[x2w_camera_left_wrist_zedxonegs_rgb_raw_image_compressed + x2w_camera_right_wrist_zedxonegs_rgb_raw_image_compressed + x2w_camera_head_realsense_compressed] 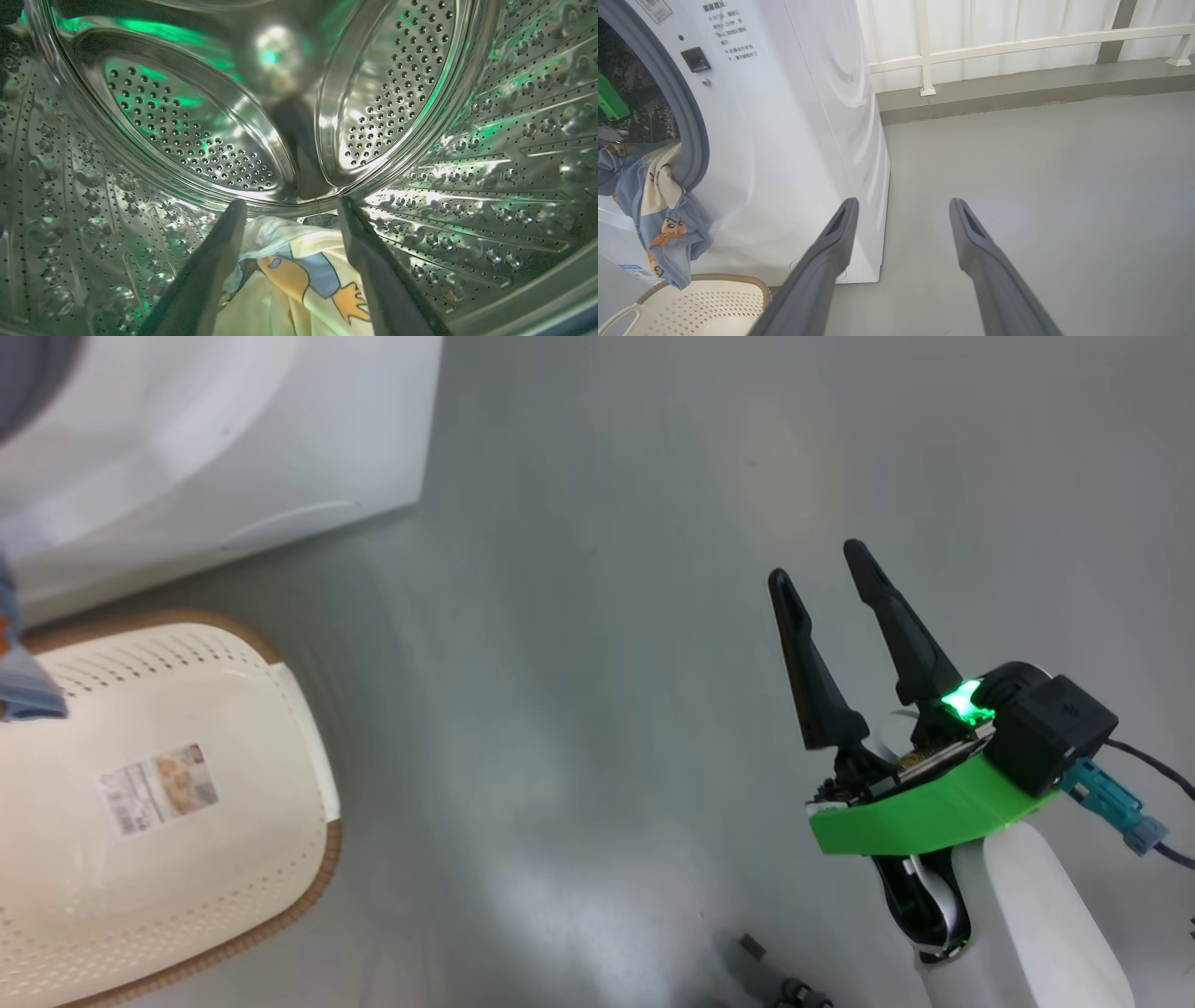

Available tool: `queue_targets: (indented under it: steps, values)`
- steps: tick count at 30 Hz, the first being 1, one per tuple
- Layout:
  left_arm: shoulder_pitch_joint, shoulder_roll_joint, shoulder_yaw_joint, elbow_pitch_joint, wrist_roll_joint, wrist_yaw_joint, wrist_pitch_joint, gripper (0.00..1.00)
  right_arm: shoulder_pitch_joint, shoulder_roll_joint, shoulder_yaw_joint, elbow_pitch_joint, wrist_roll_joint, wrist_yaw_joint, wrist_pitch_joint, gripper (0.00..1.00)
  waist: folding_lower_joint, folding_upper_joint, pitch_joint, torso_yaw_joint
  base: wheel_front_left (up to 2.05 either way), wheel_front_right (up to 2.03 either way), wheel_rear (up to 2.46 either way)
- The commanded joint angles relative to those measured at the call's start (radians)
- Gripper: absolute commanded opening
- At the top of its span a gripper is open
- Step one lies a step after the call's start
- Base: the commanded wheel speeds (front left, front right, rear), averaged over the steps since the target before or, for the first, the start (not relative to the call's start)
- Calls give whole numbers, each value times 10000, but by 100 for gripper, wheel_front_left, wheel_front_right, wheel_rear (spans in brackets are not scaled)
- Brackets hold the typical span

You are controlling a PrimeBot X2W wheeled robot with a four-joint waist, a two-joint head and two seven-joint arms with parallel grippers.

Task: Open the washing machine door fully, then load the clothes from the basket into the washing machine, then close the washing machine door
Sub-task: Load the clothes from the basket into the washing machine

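The washing machine (pixel 794 140) is finished in glossy white, with black print on its front and a grey-blue gasket (pixel 686 116) around its opening. Its drum (pixel 467 186) is seen in bright steel, patterned with rows of small round holes and tinged by green reflections. At the machine's opening, the clothes (pixel 663 219) are coloured blue and cream and printed with orange-brown cartoon figures. Before the machine, the basket (pixel 168 859) is shown cream-white, dotted with perforations and edged in brown. The floor (pixel 597 616) beside the machine is coloured grey. The right gripper (pixel 817 562) is marked by 2 black fingers (pixel 812 681) and a vivid green bracket (pixel 915 812).
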Motion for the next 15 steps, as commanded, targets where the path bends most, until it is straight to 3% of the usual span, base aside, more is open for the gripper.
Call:
queue_targets:
  steps: [1,8,15]
  values:
    - [451,434,184,-225,-88,106,-227,100,445,-11,86,-180,-153,16,-118,100,0,-1,-484,310,0,0,0]
    - [2058,103,438,-819,-373,414,-1163,100,711,-11,-185,-159,-389,16,-118,100,0,-1,-1041,709,0,0,0]
    - [4912,-508,724,-2788,-578,1006,-1668,100,1136,-11,-412,-78,-695,16,-118,100,0,-1,-1758,1152,0,0,0]
